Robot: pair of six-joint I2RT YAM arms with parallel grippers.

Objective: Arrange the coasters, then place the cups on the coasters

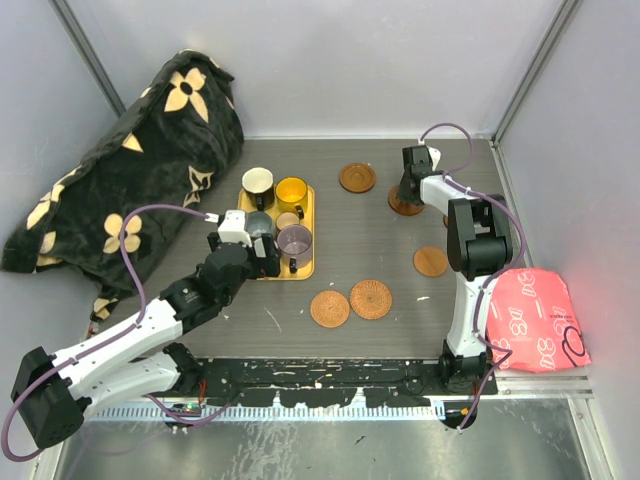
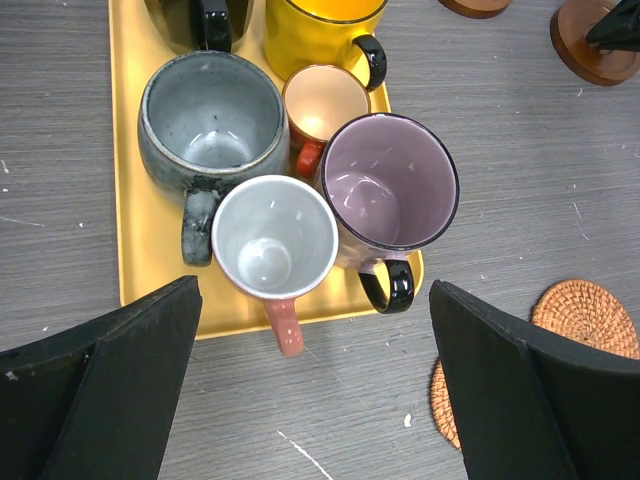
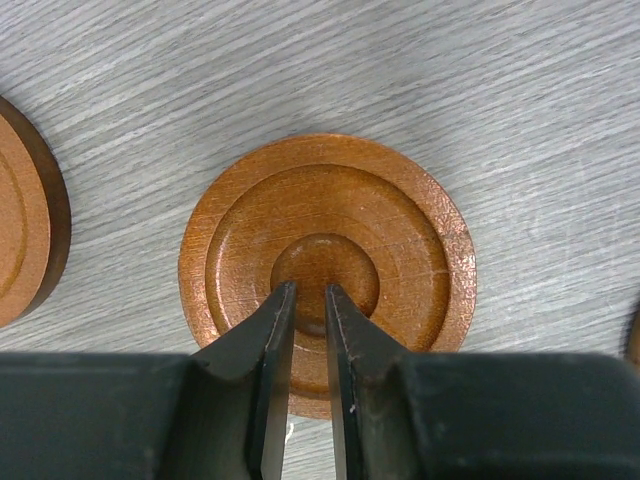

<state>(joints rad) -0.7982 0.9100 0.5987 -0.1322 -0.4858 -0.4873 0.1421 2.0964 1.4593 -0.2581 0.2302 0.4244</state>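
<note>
Several cups stand crowded on the yellow tray (image 2: 150, 270): grey (image 2: 210, 120), white-silver (image 2: 274, 238), purple (image 2: 390, 180), small copper (image 2: 322, 105), yellow (image 2: 320, 25) and black (image 2: 195, 15). My left gripper (image 2: 310, 390) hangs wide open just in front of the tray's near edge, holding nothing. Two coasters (image 1: 330, 308) (image 1: 371, 298) lie side by side in front of the tray, with others at the back (image 1: 357, 177) and right (image 1: 431, 261). My right gripper (image 3: 310, 290) is nearly shut, its tips over the centre of a ringed coaster (image 3: 400, 250) at the back right; no grip on it shows.
A black floral blanket (image 1: 130, 170) fills the back left corner. A red bag (image 1: 535, 320) lies at the near right. Another coaster (image 3: 20, 210) sits just left of the right gripper. Grey walls close in the table on three sides.
</note>
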